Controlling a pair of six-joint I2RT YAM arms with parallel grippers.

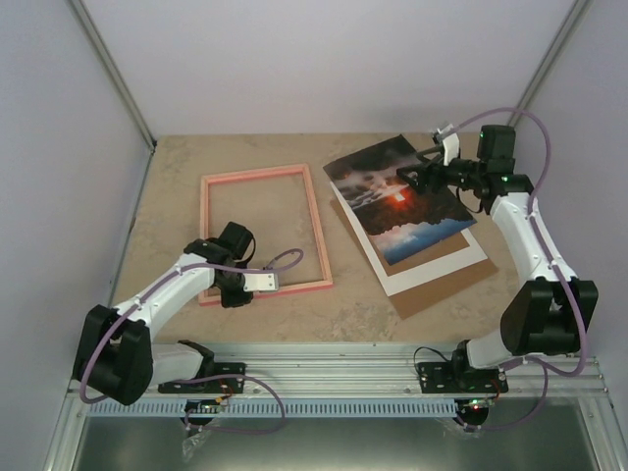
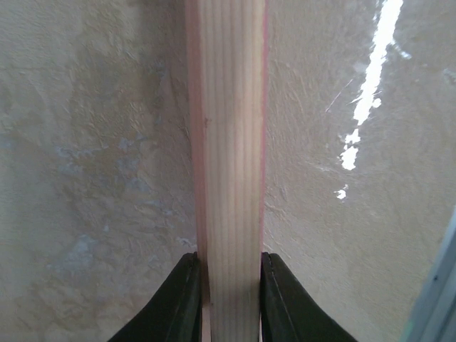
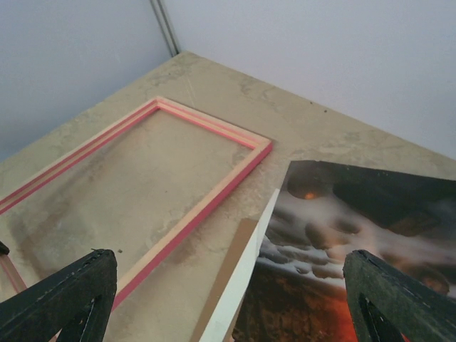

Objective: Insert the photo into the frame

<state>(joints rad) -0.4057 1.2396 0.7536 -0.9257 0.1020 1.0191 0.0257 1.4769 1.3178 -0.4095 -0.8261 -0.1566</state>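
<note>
My left fingers squeeze the near rail of the frame. My right fingers hang wide apart over the photo, maybe touching it. The photo lies on the white sheet. Next I must pinch its edge.

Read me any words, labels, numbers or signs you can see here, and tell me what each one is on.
There are none to read. The photo shows only clouds and a red glow. The frame, the white sheet and the brown board carry no visible writing.
</note>
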